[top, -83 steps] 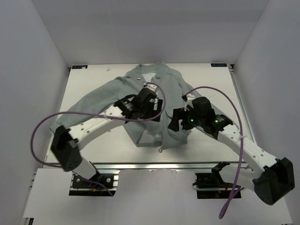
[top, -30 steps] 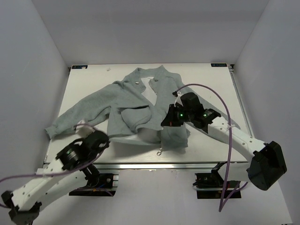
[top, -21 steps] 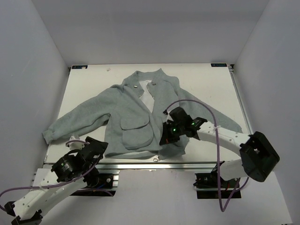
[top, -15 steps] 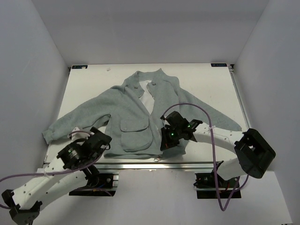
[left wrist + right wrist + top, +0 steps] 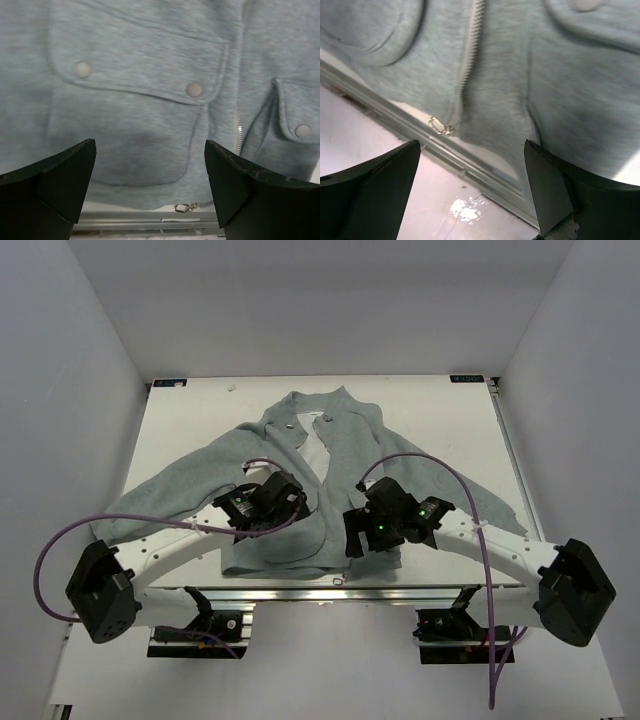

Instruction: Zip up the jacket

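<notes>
white table (image 5: 440,420) under everything; on it a grey-green jacket (image 5: 340,435), spread front-up, collar toward the far edge, hem along the near edge, sleeves flung out to both sides. white lining (image 5: 316,445) showing between the front panels below the collar. left arm (image 5: 170,540) reaching in from the near left, right arm (image 5: 500,545) from the near right, both over the lower half of the jacket. left gripper (image 5: 272,508) spread wide above the flap pocket (image 5: 135,130), gripping nothing, only fabric visible between the fingers (image 5: 60,175). right gripper (image 5: 368,530) likewise spread wide and holding nothing, poised over the hem just beside the centre line. zipper (image 5: 470,50) running up from the hem, teeth not joined along the short stretch seen from the right wrist. two round snaps (image 5: 194,89) on the pocket flap. small metal pull (image 5: 439,125) lying at the foot of the zipper, at the very hem, beside the table's near rail, apart from both grippers.
</notes>
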Controlling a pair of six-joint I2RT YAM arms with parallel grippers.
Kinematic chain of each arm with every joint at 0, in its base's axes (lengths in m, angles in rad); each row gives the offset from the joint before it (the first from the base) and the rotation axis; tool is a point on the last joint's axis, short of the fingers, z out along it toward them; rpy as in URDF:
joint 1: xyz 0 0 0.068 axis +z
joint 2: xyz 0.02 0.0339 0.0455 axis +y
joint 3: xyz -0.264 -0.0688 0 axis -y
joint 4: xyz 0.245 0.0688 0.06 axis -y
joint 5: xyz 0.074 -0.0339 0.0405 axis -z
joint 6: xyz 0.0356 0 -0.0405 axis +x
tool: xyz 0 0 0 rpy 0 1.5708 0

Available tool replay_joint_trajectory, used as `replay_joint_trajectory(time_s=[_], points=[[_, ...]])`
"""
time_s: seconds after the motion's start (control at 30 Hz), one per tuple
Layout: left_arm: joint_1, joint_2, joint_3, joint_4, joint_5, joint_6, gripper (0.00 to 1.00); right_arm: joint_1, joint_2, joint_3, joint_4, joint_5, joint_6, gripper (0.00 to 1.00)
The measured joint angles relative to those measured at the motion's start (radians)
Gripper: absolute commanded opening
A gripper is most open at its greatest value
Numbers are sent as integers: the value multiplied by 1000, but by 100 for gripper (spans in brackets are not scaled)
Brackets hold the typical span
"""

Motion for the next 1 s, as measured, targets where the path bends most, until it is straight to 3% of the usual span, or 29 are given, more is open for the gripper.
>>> replay_joint_trajectory(time_s=[0.17,0.33,0.5,0.83,1.0], points=[[89,61,-89,224,166,104,98,-106,8,-68,76,-51,-40,89],[246,137,-188,351,301,166,98,-264,93,-103,145,-130,-56,89],[363,187,-215,481,388,213,98,-326,146,-74,209,-146,-58,89],[587,483,53,601,486,398,97,-418,375,137,312,-90,-82,89],[666,601,226,556,561,509,98,-462,436,232,321,-71,-126,89]])
